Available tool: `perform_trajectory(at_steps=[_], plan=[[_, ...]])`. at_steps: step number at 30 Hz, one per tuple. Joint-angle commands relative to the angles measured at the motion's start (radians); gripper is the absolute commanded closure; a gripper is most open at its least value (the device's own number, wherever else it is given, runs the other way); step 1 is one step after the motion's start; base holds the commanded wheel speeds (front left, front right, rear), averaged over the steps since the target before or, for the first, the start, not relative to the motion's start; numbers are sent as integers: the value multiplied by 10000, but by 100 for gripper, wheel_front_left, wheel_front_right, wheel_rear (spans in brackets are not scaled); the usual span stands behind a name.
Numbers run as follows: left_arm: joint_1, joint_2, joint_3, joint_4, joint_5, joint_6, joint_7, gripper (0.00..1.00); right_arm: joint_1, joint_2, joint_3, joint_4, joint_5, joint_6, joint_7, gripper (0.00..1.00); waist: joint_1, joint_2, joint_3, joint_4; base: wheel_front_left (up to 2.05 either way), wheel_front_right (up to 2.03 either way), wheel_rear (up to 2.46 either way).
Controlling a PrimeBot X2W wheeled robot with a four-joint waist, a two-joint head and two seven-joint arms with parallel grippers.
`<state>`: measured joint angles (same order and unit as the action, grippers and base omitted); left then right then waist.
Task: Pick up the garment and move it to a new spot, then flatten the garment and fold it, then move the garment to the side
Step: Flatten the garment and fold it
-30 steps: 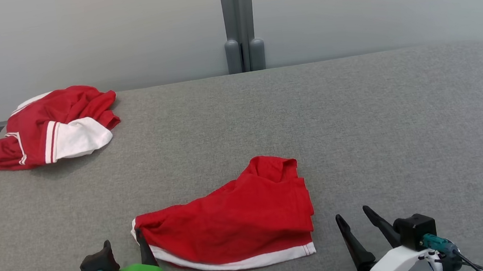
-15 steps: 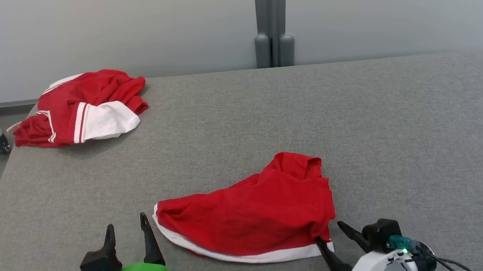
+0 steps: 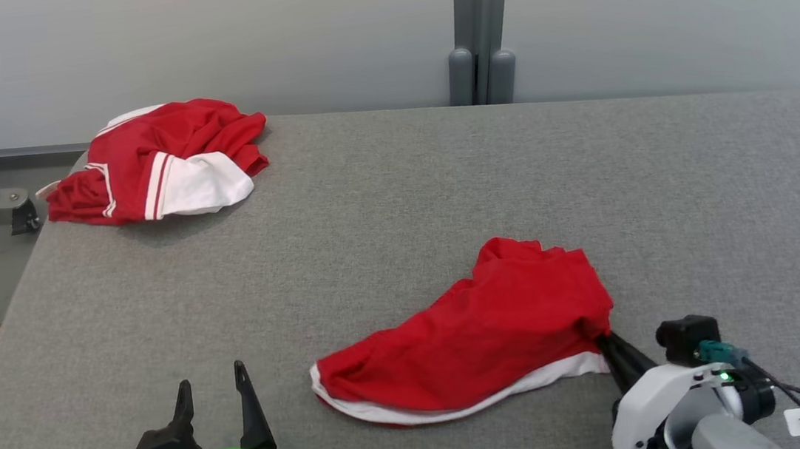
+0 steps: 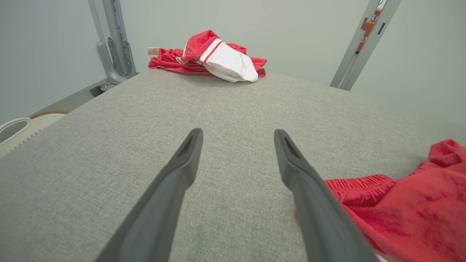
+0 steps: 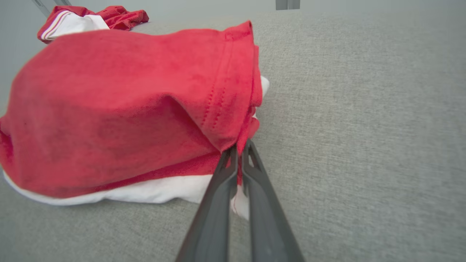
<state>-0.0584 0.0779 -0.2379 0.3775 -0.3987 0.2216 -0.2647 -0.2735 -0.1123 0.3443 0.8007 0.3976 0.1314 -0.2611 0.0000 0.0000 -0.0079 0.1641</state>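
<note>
Red fabric with a white hem, the garment (image 3: 471, 336) lies crumpled on the near half of the grey desk (image 3: 405, 201), a little to my right of centre, with its white band along the edge nearest me. My right end effector (image 3: 601, 339) is clamped on the garment's right-hand corner. In the right wrist view the two dark fingers (image 5: 218, 196) press together with a fold of red cloth and a sliver of white hem pinched between their tips, and the cloth rises in a hump from that point. The garment's left end rests flat on the desk. My left end effector (image 3: 210, 374) is at the near left of the desk, close to that left end but apart from it. Its fingers are spread wide with only grey desk showing between them. Well away, at the far left corner of the desk, a second garment (image 3: 163, 160) in red and white sits in a loose heap. Behind the desk's far edge a grey post (image 3: 479, 23) stands against a pale wall (image 3: 203, 44).
</note>
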Motion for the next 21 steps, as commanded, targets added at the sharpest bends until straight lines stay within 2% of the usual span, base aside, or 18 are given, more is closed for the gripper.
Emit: perform_trajectory(at_steps=[1,6,11,13,14,21], plan=[[128,-12,-7,-59,78,-79,6,0,-86,-143,-258,-83,-62,-14,-49,100,0,0,46,-201,0,0,0],[113,-104,-71,-137,110,-208,6,0,233,-426,-1192,-300,-322,-14,-52,100,0,0,191,-541,0,0,0],[25,-154,-89,-231,156,-351,6,0,440,-390,-1716,-616,-617,-14,-52,98,0,0,277,-814,0,0,0],[7,-169,-113,-302,165,-496,6,0,596,-325,-1825,-795,-713,-14,-52,7,0,0,238,-903,0,0,0],[9,-178,-117,-359,183,-595,6,0,688,-302,-1904,-926,-770,-14,-51,0,0,0,201,-953,0,0,0],[244,-225,-58,-659,328,-1040,6,0,1479,-99,-2568,-2191,-1207,-14,-49,0,0,0,-106,-1269,0,0,0]])
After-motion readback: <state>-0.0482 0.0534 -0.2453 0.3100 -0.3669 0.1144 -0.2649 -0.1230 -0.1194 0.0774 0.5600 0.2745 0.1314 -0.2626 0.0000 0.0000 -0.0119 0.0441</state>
